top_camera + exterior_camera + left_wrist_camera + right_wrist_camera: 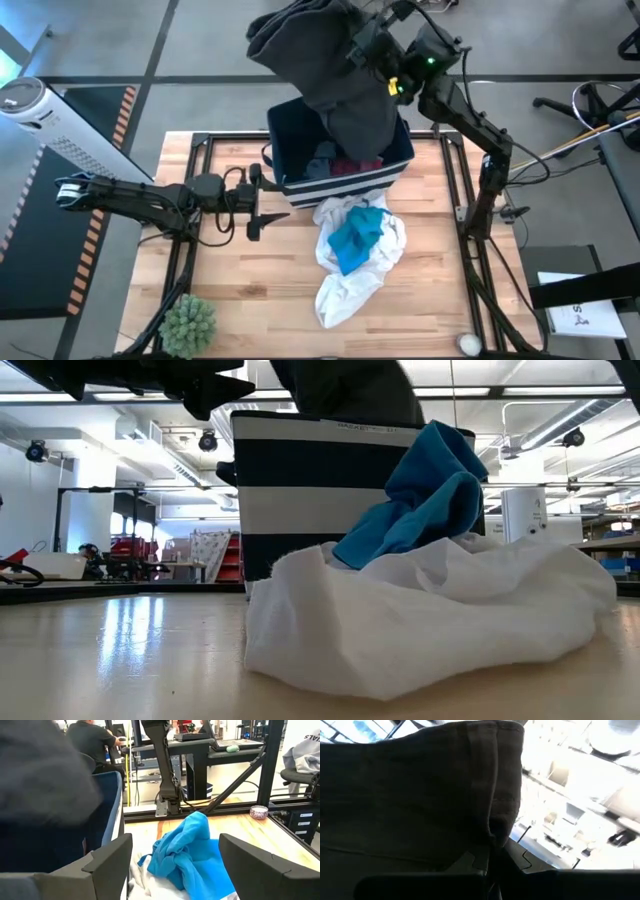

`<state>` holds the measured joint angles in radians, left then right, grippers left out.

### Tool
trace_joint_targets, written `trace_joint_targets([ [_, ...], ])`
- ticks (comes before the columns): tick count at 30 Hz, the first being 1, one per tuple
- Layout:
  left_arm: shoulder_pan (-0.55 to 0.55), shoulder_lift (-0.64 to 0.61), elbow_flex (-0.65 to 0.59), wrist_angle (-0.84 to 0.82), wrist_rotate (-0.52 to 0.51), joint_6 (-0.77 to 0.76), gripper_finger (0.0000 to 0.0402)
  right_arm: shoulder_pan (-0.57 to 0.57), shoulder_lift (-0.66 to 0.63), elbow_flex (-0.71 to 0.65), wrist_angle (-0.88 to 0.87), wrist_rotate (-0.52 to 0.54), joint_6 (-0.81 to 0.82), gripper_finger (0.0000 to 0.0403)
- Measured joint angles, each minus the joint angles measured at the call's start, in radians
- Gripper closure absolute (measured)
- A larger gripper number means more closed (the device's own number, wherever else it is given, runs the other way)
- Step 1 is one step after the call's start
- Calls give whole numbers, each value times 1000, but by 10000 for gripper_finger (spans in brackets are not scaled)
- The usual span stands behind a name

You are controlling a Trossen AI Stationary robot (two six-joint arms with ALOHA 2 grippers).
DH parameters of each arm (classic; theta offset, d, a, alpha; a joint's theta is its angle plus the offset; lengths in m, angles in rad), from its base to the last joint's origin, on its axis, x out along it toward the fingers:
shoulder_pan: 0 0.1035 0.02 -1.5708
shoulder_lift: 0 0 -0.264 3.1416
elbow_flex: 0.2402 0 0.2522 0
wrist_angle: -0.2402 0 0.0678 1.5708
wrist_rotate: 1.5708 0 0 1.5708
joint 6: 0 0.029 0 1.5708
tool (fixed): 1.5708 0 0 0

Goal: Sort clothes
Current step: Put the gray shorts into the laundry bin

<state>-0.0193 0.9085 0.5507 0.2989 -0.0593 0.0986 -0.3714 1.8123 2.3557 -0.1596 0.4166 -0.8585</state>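
Right gripper: the right gripper (372,52) was raised above the far edge of the table at about 12 o'clock, its fingers pinched together on the large dark grey fabric garment (330,70).
Dark grey garment: it hung from that grip in a heavy fold, its lower end draped down into the navy fabric bin with white stripes (345,183); in the right wrist view the grey cloth (415,795) filled most of the picture, with a stitched hem running down it.
Bin: it stood on the light wooden table (250,290) just toward 12 o'clock of the table's middle; small maroon and blue-grey pieces (345,165) showed inside it under the hanging cloth.
White garment: the large crumpled white fabric garment (350,270) lay on the table at the middle, just on the 6 o'clock side of the bin, touching its striped wall.
Teal garment: the small teal fabric garment (357,238) lay bunched on top of the white one; in the low view it (425,500) rose in front of the bin.
Left gripper: the left gripper (262,200) hovered well above the table at about 9 o'clock of the bin, fingers spread apart and holding nothing, pointed toward the teal and white pile (185,855).
Table corner: a small green spiky plant (188,325) sat at about 7 o'clock.
Room: a person (90,740) sat beyond the table in the left wrist view.
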Motion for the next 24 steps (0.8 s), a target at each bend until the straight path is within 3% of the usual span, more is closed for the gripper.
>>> trace_joint_targets([
  [8, 0, 0, 0, 6, 0, 0, 105, 0, -12, 1, -505, -32, 247, 403],
  [14, 0, 0, 0, 8, 0, 0, 114, -55, 22, 1, -897, -252, 451, 403],
  [18, 0, 0, 0, 25, 0, 0, 121, -105, 80, -1, -1017, -342, 486, 403],
  [24, 0, 0, 2, 27, 0, 0, 121, -171, 196, -1, -1027, -480, 492, 403],
])
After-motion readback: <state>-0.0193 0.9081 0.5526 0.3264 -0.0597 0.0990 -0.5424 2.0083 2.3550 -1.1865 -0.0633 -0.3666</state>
